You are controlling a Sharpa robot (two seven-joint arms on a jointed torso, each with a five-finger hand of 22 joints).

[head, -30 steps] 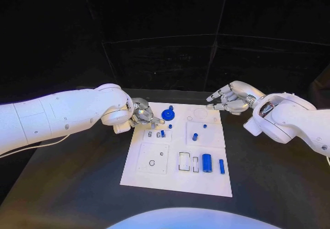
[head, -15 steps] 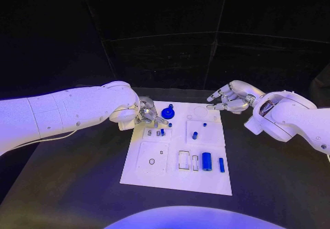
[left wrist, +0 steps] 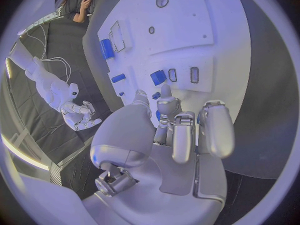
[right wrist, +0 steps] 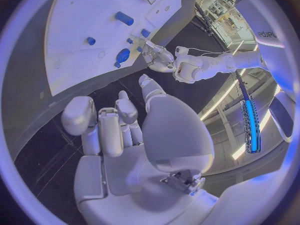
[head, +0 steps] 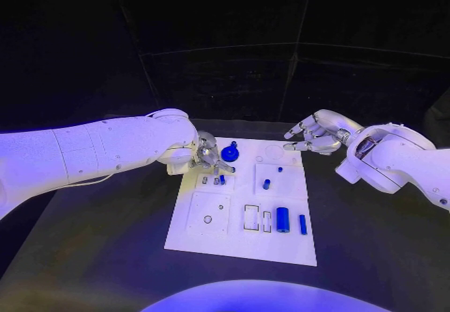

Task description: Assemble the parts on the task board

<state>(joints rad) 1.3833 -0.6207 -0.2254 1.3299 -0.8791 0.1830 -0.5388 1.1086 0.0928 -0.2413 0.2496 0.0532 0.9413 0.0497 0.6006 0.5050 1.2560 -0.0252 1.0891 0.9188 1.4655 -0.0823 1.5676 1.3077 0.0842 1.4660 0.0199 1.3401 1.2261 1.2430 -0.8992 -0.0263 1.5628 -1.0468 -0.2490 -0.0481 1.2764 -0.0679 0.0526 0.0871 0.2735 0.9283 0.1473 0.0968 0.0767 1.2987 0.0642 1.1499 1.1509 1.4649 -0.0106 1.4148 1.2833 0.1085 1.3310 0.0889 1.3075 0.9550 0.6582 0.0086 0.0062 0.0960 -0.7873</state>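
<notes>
Black table (head: 112, 214) surface is seen beneath the white task board (head: 235, 240), which lies in the middle with its long side running away from the robot. Compared with a second ago, the left arm (head: 84, 156) has been brought slightly further over the table, and the left hand (head: 201, 158) still reaches over the board's far left corner; the board and its parts are seen where they were. The right hand (head: 317, 133) is kept off the board's far right corner much as before, raised clear of the table, with its fingers apart and nothing held. In the left wrist view the left hand (left wrist: 178, 130) is shown with its fingers (left wrist: 212, 130) partly curled above the board, the fingertips close to a small blue part (left wrist: 158, 77); whether anything is gripped cannot be told. A large blue cylinder (head: 282, 220) and a slim blue bar (head: 303, 225) lie side by side near the board's right edge. A round blue part (head: 229, 154) sits at the far end just beside the left hand, and smaller blue pegs (head: 266, 185) stand nearer the middle. On the other arm, in the right wrist view, some dark lettering (right wrist: 266, 34) is seen, too small to be read.
</notes>
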